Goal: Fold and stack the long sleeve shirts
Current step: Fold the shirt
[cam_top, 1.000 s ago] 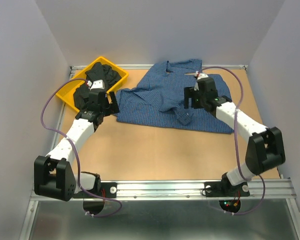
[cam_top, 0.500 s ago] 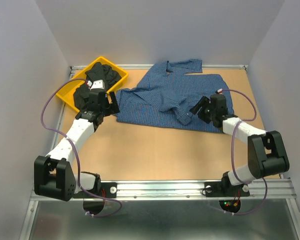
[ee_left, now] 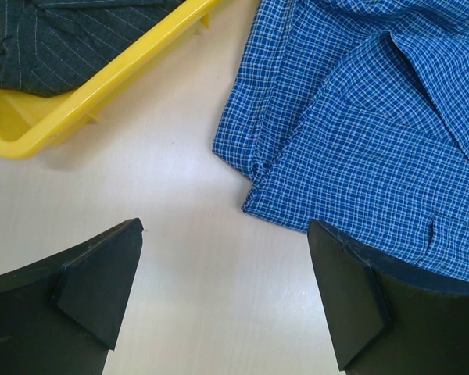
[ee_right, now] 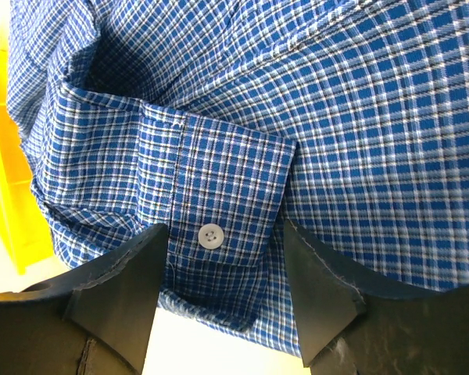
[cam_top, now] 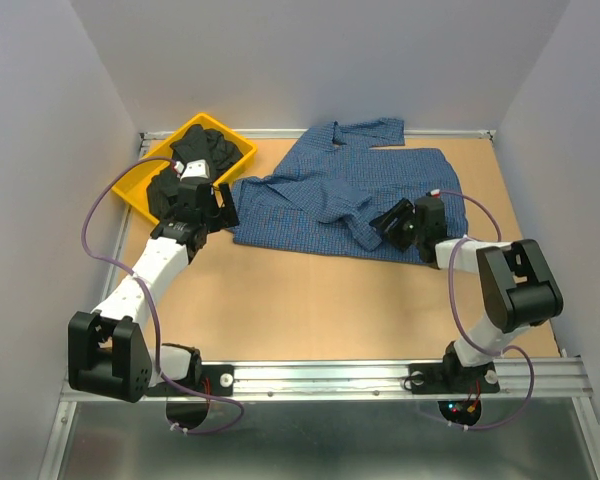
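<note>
From above, my right pincer (cam_top: 395, 225) has dropped low onto the blue shirt (cam_top: 330, 190) at its near edge. My left pincer (cam_top: 218, 205) waits wide open beside the yellow tray (cam_top: 130, 190), which holds the black shirt (cam_top: 195, 150). My left camera shows part of the tray and the blue shirt's corner. My right camera shows the cuff (ee_right: 211, 195) between my closing jaws, so a sleeve fold looks next. I cannot tell if they pinch it yet.

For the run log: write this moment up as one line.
left gripper: open, over wooden table | right gripper: open, astride buttoned cuff of blue checked cloth shirt | dark cloth shirt: in yellow plastic tray

Pale walls (cam_top: 320, 60) enclose a tan tabletop (cam_top: 310, 300) — evenly lit.
</note>
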